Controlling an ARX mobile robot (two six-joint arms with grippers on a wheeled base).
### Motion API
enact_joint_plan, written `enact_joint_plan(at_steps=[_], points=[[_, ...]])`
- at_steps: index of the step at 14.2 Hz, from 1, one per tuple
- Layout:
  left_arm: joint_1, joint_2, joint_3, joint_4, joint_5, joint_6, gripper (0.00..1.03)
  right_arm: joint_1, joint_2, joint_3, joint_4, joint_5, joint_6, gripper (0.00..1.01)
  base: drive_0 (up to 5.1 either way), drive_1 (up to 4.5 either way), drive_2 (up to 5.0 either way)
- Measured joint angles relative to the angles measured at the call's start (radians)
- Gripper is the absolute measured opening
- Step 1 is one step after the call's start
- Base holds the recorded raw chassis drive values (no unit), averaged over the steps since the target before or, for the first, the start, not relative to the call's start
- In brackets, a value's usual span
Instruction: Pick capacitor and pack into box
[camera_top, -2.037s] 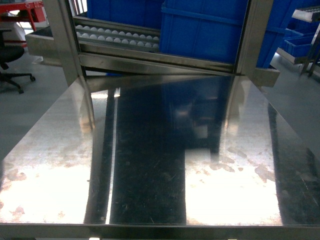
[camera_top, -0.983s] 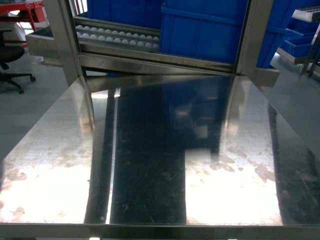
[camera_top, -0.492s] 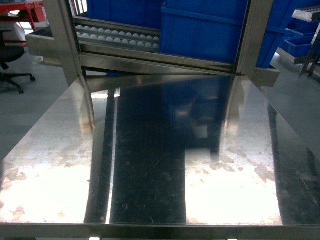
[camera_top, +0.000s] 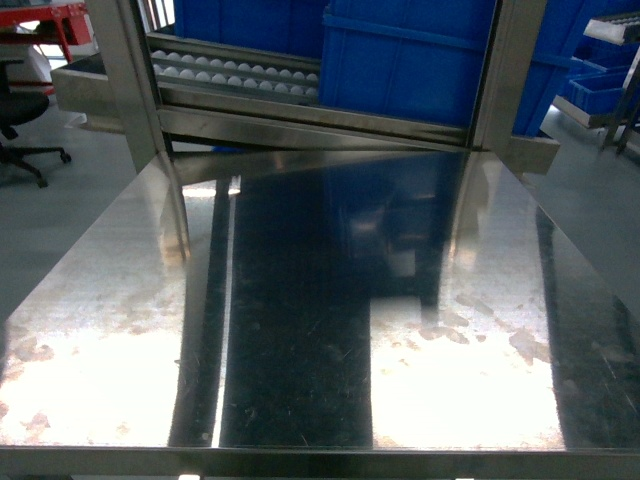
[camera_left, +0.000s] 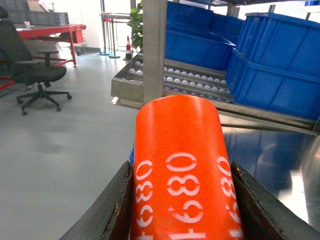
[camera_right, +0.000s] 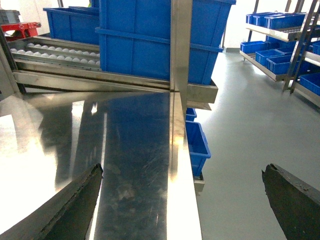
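Between the two dark fingers of the left pincer (camera_left: 182, 210), close under the left wrist camera, an orange cylinder, the capacitor (camera_left: 180, 165), is clamped, its white printed digits reading 680 along the side. It fills the lower middle of that view and stands out over the grey floor (camera_left: 65, 150), with the edge of the steel worktop (camera_top: 300, 330) just to its right. The right pincer (camera_right: 182, 205) is spread wide, its two worn fingers at the bottom corners of the right wrist view with the worktop's right edge and floor between them. Neither pincer shows in the head view, where the polished worktop carries only reflections and pale stains. At its far edge rise steel uprights (camera_top: 130, 80) and a roller conveyor (camera_top: 235, 72) with white rollers, bearing blue crates (camera_top: 405, 60). A small blue bin (camera_right: 196, 145) sits on the floor beside the worktop. Farther off stand an office chair (camera_left: 32, 72), a red table (camera_left: 50, 32) and shelving with more blue bins (camera_right: 280, 37). The box appears in no view.
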Motion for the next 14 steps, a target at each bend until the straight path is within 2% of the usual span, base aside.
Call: enact_joint_plan(at_steps=[12,13,14], points=[[0.0,0.0,0.0,0.0,0.0,0.0,0.44,0.0,0.0,0.0,0.0,0.0,0.0,0.98,0.0,0.0,0.0],[0.024,-0.015,-0.003,-0.041,0.072,0.012,0.44,0.0,0.0,0.0,0.0,0.0,0.0,0.98,0.0,0.0,0.0],[0.048,-0.045,-0.042,-0.029,0.137,0.019,0.44,0.0,0.0,0.0,-0.001,0.0,0.0,0.98,0.0,0.0,0.0]])
